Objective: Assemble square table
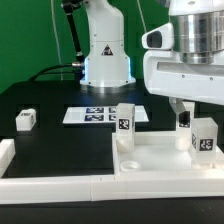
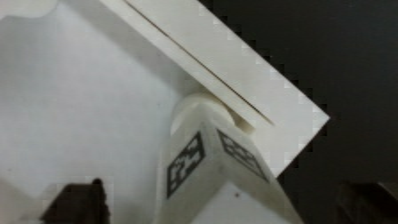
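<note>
The square table's white slab lies at the front on the exterior view's right, rim up. One white tagged leg stands upright at its far left corner. A second tagged leg stands upright near its far right corner. My gripper hangs over this second leg, one black finger showing beside it. In the wrist view the leg rises from the slab between my dark fingers, with a gap on each side. My gripper is open and holds nothing.
A loose white leg block lies on the black table at the exterior view's left. The marker board lies at the back centre in front of the robot base. White border rails run along the front left.
</note>
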{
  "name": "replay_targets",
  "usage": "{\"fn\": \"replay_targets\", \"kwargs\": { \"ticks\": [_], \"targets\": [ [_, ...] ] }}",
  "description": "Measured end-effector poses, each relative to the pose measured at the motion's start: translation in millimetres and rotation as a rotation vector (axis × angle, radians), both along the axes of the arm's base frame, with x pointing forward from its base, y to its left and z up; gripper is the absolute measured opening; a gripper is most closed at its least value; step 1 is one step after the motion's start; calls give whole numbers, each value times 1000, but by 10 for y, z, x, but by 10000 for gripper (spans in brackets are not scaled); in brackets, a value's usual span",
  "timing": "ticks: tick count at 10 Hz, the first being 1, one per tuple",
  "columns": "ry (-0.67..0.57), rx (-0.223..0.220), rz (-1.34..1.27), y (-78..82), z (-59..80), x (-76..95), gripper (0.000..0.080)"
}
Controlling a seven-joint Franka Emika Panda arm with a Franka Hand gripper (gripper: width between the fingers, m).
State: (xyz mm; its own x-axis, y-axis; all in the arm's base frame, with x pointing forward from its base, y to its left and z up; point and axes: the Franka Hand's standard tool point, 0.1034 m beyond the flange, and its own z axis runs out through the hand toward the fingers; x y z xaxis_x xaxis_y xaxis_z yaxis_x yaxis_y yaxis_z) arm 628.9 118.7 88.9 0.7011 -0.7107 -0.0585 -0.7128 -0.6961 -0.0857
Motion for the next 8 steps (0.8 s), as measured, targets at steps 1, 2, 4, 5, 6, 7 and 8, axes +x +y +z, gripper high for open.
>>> {"fn": "replay_targets", "kwargs": {
  "ticks": [1,2,4,5,6,7,8],
  "targets": [
    [-8,-8,100,-4,-13,0,648],
    [-20,-54,273,-4,-45,23,648],
    [-43,-78,426,56,-48,61,649],
    [-42,-78,418,45,-55,60,645],
    [-42,-78,419,44,-57,59,415],
    [-41,-78,415,45,-58,59,415],
    [-31,-77,339,25,-67,49,296]
  ]
}}
